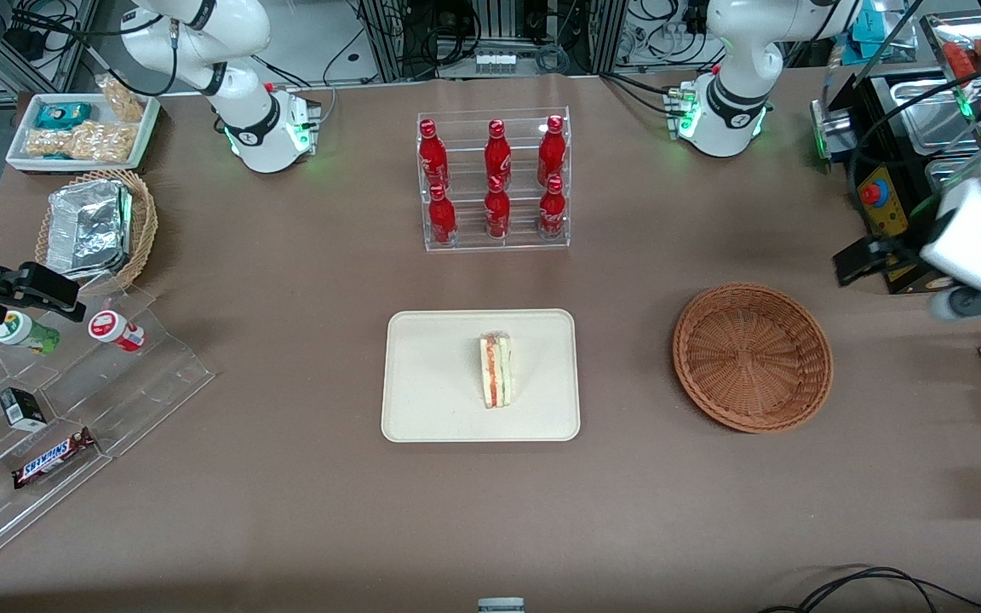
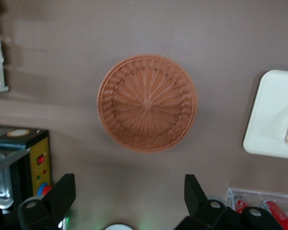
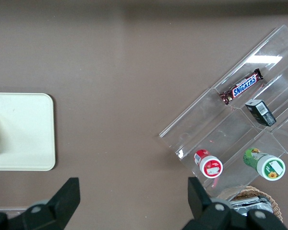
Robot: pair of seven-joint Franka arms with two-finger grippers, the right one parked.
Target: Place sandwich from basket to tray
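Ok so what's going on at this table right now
The sandwich stands on the tray, and the basket beside it, toward the working arm's end of the table, holds nothing. The left arm's gripper is open and holds nothing, up above the table close to the basket. As things lie, the job of placing the sandwich on the tray looks done.

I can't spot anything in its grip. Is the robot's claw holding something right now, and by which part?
Nothing is held. The claw is open and empty, hanging above the empty basket. The sandwich already stands on the tray.
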